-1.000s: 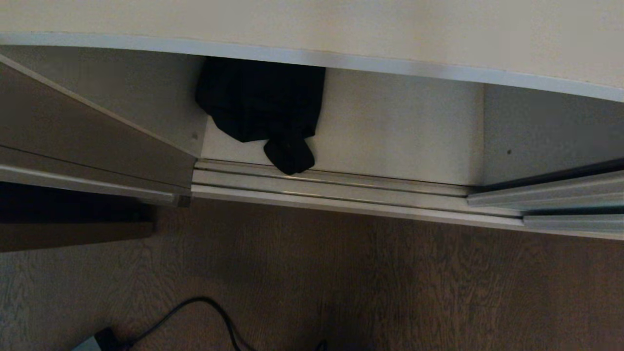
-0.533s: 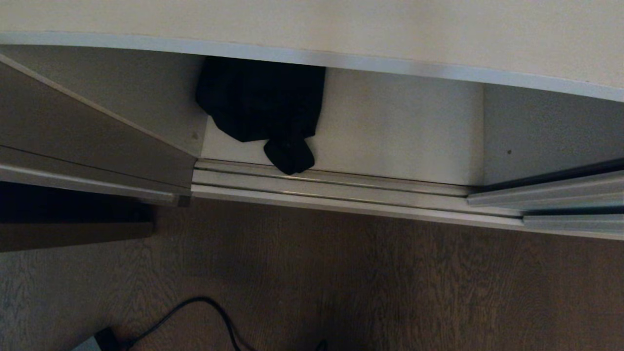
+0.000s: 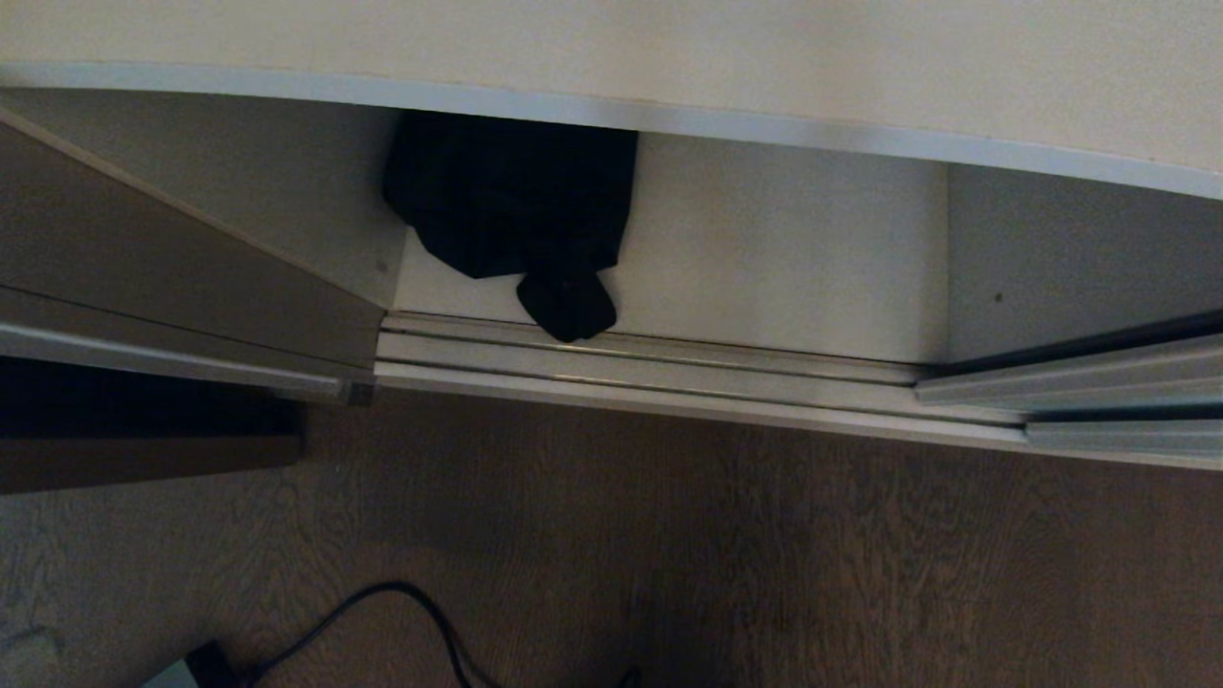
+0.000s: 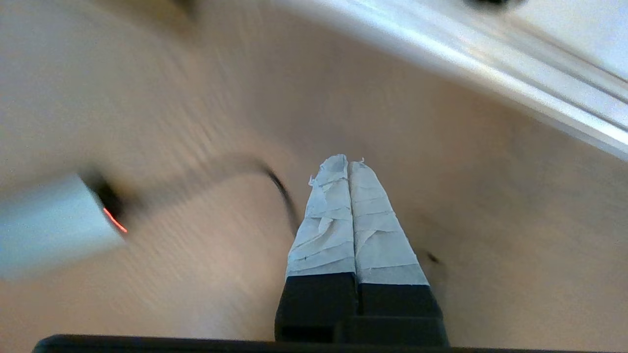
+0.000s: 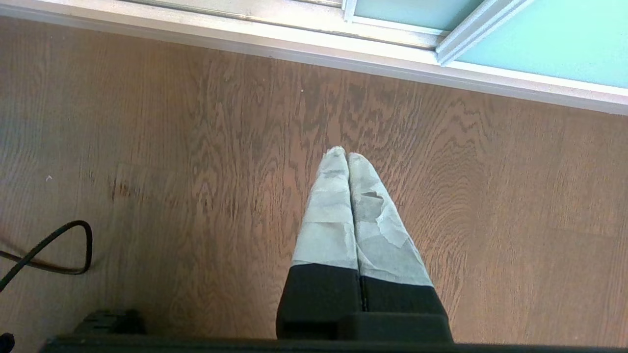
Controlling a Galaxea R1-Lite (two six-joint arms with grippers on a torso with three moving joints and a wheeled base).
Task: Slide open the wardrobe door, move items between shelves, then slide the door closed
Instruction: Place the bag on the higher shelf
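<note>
Left claw (image 4: 348, 164) closed, unlabelled

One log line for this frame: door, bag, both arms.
door: slid open | black bag: on bottom shelf, untouched | left end effector: shut, empty, over floor | right end effector: shut, empty, over floor
</note>
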